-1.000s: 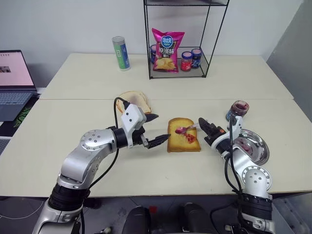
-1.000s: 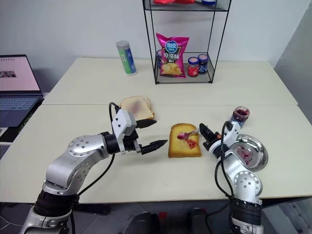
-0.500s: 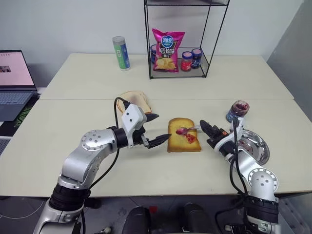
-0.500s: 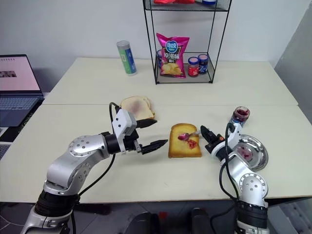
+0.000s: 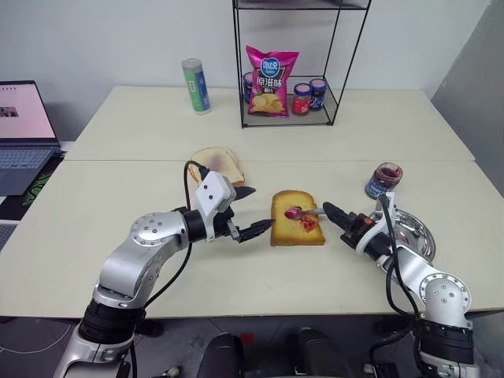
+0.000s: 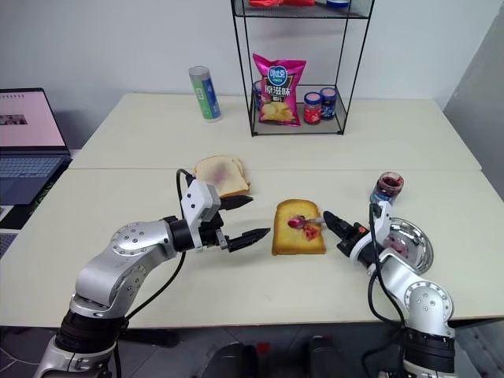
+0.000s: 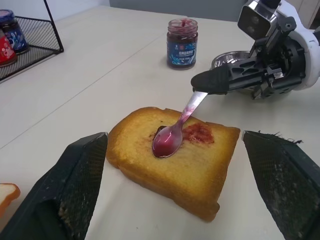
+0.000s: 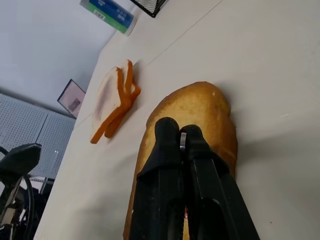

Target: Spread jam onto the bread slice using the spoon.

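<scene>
1. A thick toasted bread slice lies flat on the pale desk, in front of the robot and between its two arms.
2. The right gripper is closed on the handle of a small silver spoon. The spoon's bowl, wet with red jam, rests on the top face of the bread near its middle.
3. A small patch of jam sits on the bread just beside the spoon bowl. Most of the golden face is bare.
4. The left gripper hangs open just beside the bread's left edge, not touching it.
5. The step in hand looks like spreading, at an early stage.
6. The next move probably calls for dragging the spoon bowl flat across the bare toast, pressing lightly so the slice does not slide.
</scene>
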`<control>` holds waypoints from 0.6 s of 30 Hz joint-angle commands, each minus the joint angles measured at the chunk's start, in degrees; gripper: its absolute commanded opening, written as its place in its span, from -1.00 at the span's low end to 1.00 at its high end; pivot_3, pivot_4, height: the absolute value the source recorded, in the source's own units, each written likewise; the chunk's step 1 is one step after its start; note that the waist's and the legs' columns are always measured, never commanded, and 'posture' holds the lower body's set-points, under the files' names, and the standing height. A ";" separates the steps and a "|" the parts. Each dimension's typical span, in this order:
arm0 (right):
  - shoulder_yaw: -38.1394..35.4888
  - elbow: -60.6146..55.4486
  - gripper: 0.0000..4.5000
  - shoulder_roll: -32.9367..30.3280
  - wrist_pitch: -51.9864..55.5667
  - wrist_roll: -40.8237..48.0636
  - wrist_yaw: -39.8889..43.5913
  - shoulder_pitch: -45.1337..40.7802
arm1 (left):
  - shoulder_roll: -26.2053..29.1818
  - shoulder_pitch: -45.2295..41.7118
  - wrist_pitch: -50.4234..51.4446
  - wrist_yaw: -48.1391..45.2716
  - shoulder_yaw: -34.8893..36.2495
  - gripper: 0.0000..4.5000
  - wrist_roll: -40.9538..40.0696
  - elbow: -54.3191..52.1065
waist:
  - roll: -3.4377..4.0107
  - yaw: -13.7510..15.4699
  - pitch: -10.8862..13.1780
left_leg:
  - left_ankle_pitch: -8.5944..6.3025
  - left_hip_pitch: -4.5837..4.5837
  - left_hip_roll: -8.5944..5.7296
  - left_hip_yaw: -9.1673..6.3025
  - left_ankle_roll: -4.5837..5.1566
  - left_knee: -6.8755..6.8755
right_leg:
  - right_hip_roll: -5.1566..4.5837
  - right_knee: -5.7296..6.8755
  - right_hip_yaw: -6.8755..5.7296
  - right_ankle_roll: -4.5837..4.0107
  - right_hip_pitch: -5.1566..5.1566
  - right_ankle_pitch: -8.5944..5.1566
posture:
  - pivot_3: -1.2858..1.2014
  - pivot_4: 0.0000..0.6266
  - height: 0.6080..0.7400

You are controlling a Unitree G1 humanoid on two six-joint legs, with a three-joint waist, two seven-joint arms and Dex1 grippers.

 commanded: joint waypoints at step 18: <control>-0.44 -0.37 -1.00 -1.99 4.19 3.86 -0.74 0.86 | 0.11 -0.09 -1.39 0.53 0.93 1.00 0.09 -2.49 | -0.01 -0.03 0.00 | 0.00 0.01 0.01 0.00 0.00 0.00 | 0.01 0.01 0.01 0.01 0.00 0.00 | 0.03 -0.52 1.00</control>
